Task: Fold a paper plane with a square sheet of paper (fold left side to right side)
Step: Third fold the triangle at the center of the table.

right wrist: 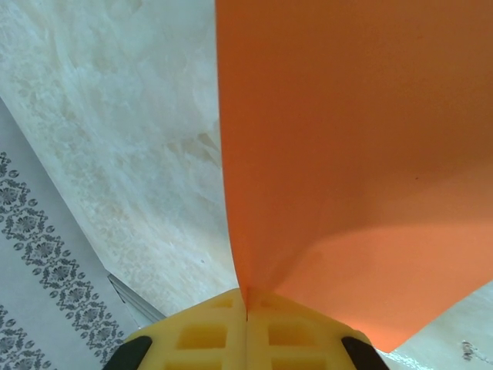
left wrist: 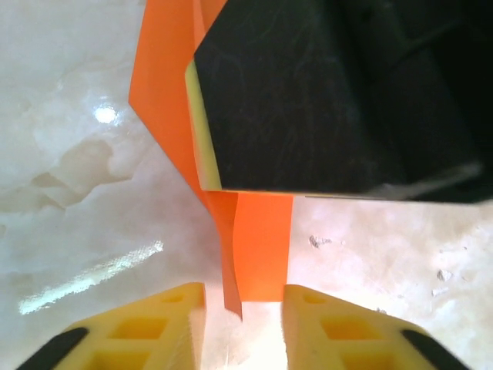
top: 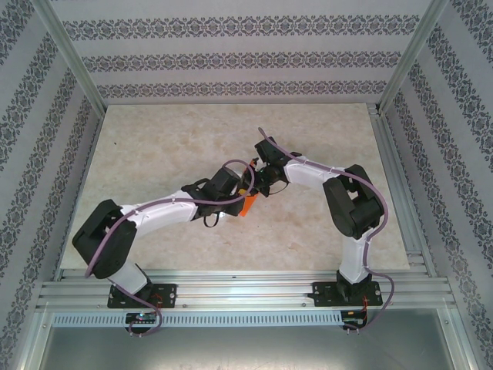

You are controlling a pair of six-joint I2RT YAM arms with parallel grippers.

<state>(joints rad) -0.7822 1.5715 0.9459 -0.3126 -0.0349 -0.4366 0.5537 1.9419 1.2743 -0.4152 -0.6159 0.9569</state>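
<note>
The orange sheet of paper (top: 247,205) is folded into a narrow layered shape and held off the table between the two arms. My right gripper (right wrist: 246,311) is shut on one edge of it, and the paper (right wrist: 347,154) fans out wide above the jaws. In the left wrist view the paper's narrow end (left wrist: 262,247) hangs down into the gap of my left gripper (left wrist: 244,327), which is open, its yellow fingers (left wrist: 162,324) apart from the paper on both sides. The right gripper's black body (left wrist: 331,92) pinches the paper just above. In the top view the left gripper (top: 239,196) and right gripper (top: 258,189) meet mid-table.
The beige marble-look tabletop (top: 169,146) lies under both arms. Patterned walls (top: 231,62) and aluminium frame posts (top: 73,58) ring the table. A metal rail (top: 231,289) runs along the near edge.
</note>
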